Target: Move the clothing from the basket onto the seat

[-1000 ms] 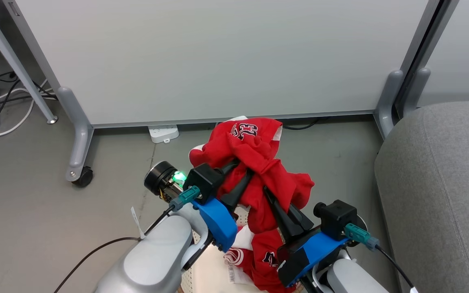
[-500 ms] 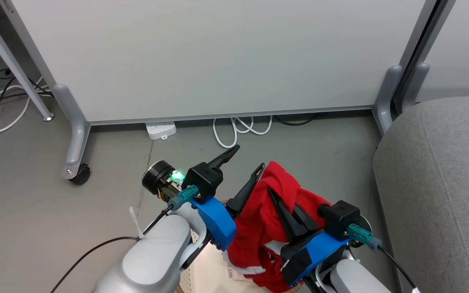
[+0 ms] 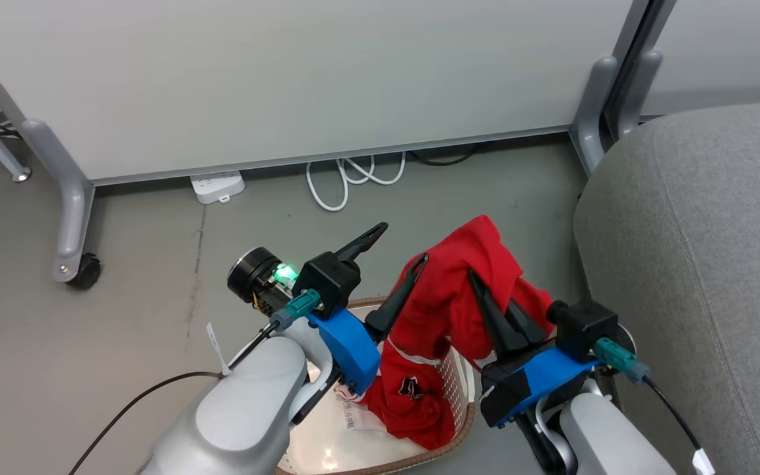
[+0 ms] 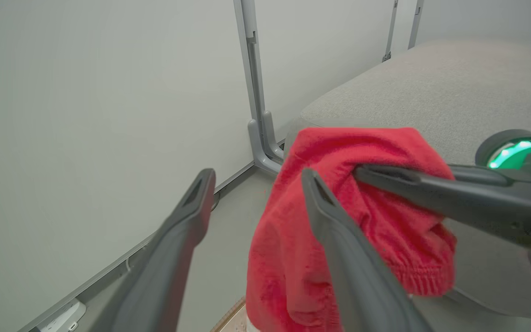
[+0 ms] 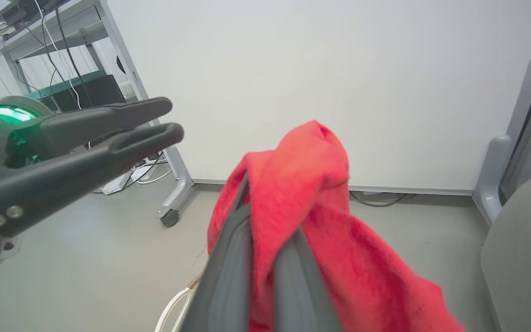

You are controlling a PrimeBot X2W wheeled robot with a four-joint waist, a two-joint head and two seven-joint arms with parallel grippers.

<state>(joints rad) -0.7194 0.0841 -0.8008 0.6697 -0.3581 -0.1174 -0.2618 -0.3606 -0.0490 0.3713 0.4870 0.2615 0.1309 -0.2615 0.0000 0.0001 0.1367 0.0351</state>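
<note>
Clothing (image 3: 459, 290) update from where I'm standing: a red bunch of it is up in the air, pinched by the right gripper (image 3: 489, 290), whose fingers are squeezed together on a fold near the top of the bunch. From the robot's spot that's about 12 o'clock and close in. The rest of the fabric droops off the fingers and trails down into the basket (image 3: 419, 458), where a red part with the little emblem lies against the 3 o'clock side. Honestly can't tell if that's all one shirt or two tangled together. The left gripper (image 3: 403, 243) sits at 9 o'clock of the bunch with its fingers spread wide and nothing in them. One finger is right beside the cloth, and I can't say whether it touches. The seat (image 3: 703, 231) is the big grey thing at roughly 2 o'clock, bare on the part I can see, with a strip of floor (image 3: 551, 218) between it and the basket. Handling-wise I'd guess this stuff is light, soft and totally floppy. It won't hold any shape, and a dangling tail could catch on the woven rim or drag a neighbour along. A thick gathered fold is the place to grab, like now, not a single thin edge that could slide out. I'd want the tail clear of the rim before swinging over.
</note>
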